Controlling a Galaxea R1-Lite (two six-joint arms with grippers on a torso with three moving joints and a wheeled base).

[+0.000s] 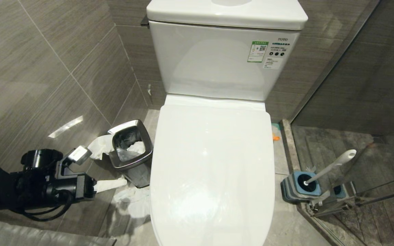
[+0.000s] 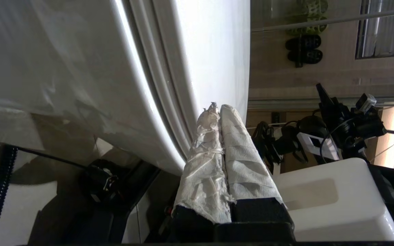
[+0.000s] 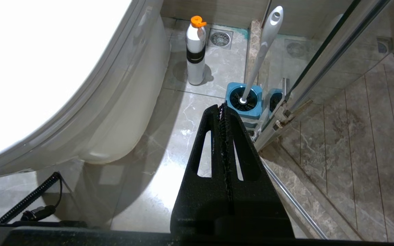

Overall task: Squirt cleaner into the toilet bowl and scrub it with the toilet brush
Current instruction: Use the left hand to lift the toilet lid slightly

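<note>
White glossy ceramic: the toilet bowl (image 1: pixel 214 177) is catalogued at the centre of the head view, covered by its closed lid (image 1: pixel 214 153), with the cistern (image 1: pixel 217 58) behind it.

Cleaner (image 3: pixel 196 51): a white squeeze bottle with an orange cap is recorded upright on the floor tiles (image 3: pixel 169 150) beside the bowl's base, near a round floor drain (image 3: pixel 220 38); in the head view only an orange speck is glimpsed behind the lid's right edge.

Toilet brush (image 1: pixel 333 165): a slim white handle is seen leaning out of its blue-and-grey holder (image 1: pixel 299 188), set on the floor to the right of the bowl, against the glass shower partition (image 3: pixel 323 65).

Steel bin (image 1: pixel 130 150): it is placed on the left of the bowl, with crumpled paper inside and around it.

Left hand (image 1: pixel 109 184): fingers wrapped in white paper are pressed fully together, nothing is held, and the tips are pointed toward the bowl's left flank, close beside the lid's edge but not shown touching it.

Right hand (image 3: pixel 222 112): black fingers are closed on nothing, hanging above the floor just short of the brush holder.

Step in hand, as judged: the opening stage, since the lid is down and neither bottle nor brush is taken. Next move, as judged: the lid must be lifted by its rim, a slippery, thin edge for shut fingers, before the cleaner can be fetched.
</note>
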